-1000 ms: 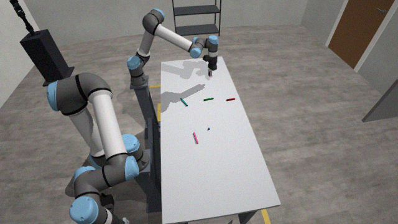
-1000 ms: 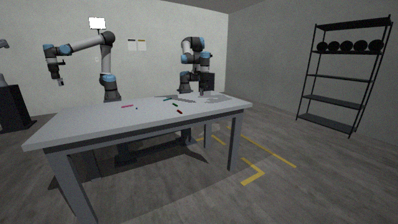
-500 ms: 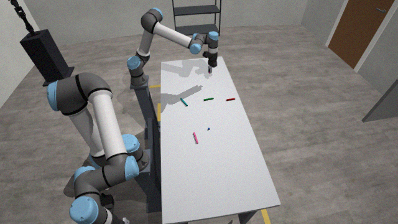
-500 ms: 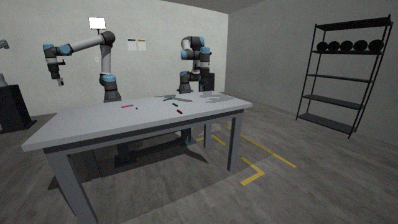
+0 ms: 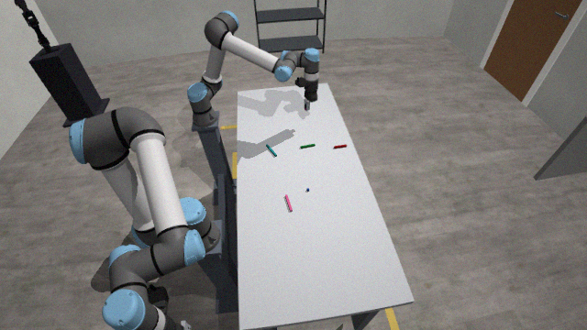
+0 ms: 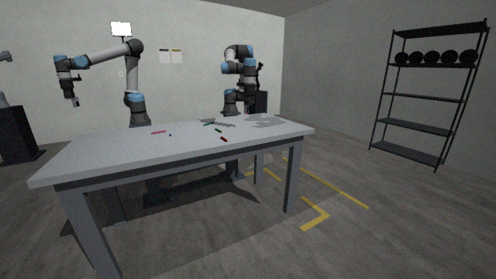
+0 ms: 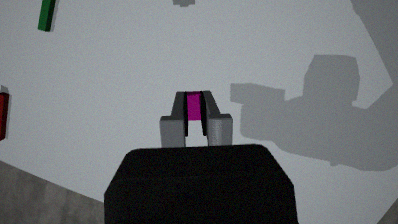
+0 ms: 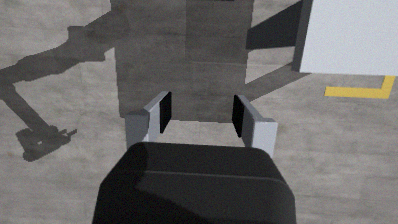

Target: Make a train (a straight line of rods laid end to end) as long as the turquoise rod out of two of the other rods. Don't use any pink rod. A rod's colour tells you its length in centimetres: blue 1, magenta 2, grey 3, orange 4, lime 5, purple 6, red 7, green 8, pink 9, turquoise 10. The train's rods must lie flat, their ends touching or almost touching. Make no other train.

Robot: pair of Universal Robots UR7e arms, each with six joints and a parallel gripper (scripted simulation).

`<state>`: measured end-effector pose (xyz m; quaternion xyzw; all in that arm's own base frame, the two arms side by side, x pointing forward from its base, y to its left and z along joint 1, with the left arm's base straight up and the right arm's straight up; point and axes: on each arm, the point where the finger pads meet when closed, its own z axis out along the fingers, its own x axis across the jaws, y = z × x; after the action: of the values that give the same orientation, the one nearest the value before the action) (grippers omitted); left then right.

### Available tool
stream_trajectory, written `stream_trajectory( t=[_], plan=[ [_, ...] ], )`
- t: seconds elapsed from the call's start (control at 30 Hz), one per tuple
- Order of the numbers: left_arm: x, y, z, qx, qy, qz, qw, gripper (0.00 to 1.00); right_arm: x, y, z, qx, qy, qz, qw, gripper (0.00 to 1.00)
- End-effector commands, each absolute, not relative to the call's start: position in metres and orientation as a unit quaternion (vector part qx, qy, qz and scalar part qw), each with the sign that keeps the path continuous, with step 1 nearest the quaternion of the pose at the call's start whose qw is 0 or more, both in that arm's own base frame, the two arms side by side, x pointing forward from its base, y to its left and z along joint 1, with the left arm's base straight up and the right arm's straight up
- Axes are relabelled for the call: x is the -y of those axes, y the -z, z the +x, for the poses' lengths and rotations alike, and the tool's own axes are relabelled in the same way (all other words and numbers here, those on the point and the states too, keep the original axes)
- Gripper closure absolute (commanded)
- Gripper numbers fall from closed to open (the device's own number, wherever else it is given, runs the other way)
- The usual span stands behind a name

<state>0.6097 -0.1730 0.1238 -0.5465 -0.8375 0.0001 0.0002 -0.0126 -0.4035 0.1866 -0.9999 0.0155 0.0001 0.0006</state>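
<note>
My left gripper (image 5: 307,106) (image 7: 193,104) is shut on the magenta rod (image 7: 194,107) and holds it above the table's far end in the top view. The green rod (image 5: 307,146) (image 6: 218,130) (image 7: 46,16) lies flat mid-width on the table. The turquoise rod (image 5: 271,150) (image 6: 208,124) lies on the arms' side of it, turned at an angle. The red rod (image 5: 340,147) (image 6: 224,139) (image 7: 3,116) lies near the opposite long edge. The small blue rod (image 5: 307,190) (image 6: 170,135) lies apart. My right gripper (image 8: 202,106) (image 6: 76,102) is open and empty, beyond the table's end, over the floor.
The pink rod (image 5: 288,203) (image 6: 158,132) lies near the blue rod on the white table (image 5: 321,257) (image 6: 116,155). The left arm casts shadows over the table's far end in the top view. A shelf rack (image 6: 422,97) stands away from the table.
</note>
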Motion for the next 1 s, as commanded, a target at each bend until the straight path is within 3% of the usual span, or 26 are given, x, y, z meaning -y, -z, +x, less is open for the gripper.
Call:
stream_trajectory(
  t=[0.0, 0.97],
  plan=[
    [0.192, -0.127, 0.592, 0.816, 0.0, -0.578, -0.001, 0.76, 0.404, -0.187, -0.012, -0.015, 0.0, -1.0, 0.0, 0.0],
    [0.314, -0.132, 0.357, 0.486, 0.0, -0.874, -0.001, 0.76, 0.404, -0.187, -0.012, -0.015, 0.0, -1.0, 0.0, 0.0]
  ],
)
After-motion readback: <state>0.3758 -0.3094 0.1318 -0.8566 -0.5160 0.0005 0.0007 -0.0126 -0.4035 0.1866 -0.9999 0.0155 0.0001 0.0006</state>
